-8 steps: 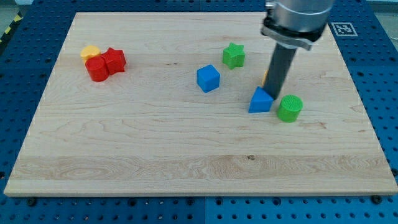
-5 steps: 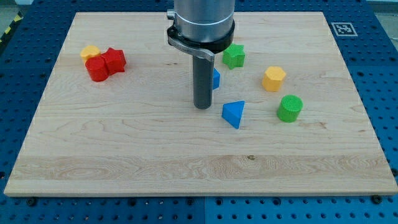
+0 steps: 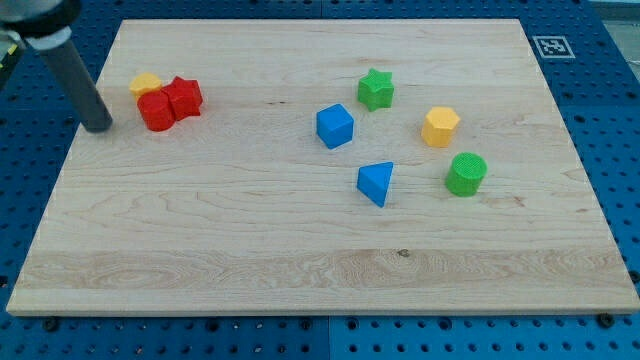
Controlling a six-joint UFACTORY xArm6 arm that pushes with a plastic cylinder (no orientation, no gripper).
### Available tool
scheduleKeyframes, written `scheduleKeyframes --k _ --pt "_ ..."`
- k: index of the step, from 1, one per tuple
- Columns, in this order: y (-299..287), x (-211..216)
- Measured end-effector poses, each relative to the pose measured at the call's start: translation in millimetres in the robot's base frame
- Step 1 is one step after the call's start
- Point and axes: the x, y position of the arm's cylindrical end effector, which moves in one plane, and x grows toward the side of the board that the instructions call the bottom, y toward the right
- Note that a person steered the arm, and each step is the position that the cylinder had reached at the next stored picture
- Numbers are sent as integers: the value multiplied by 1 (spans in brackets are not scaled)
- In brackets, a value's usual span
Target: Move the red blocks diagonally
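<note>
Two red blocks sit together at the view's upper left: a red cylinder (image 3: 155,111) and a red star-like block (image 3: 184,97) touching its right side. A yellow block (image 3: 145,84) rests against them just above the cylinder. My tip (image 3: 98,127) is on the board's left edge, a short way left of the red cylinder and slightly below it, not touching it. The rod slants up to the view's top left corner.
A blue cube (image 3: 335,126), a green star (image 3: 376,89), a yellow hexagonal block (image 3: 440,127), a green cylinder (image 3: 466,174) and a blue triangular block (image 3: 376,183) lie spread over the right half of the wooden board (image 3: 300,270).
My tip has swept from beside the blue triangle at the right across the board to the left edge. The blue triangle was pushed left and down early on. The red blocks have not moved.
</note>
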Motion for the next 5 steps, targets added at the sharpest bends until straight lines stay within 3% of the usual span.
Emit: scheduleKeyframes --k 1,2,5 --pt "-4 -46" --pt "-4 -57" --pt "0 -44"
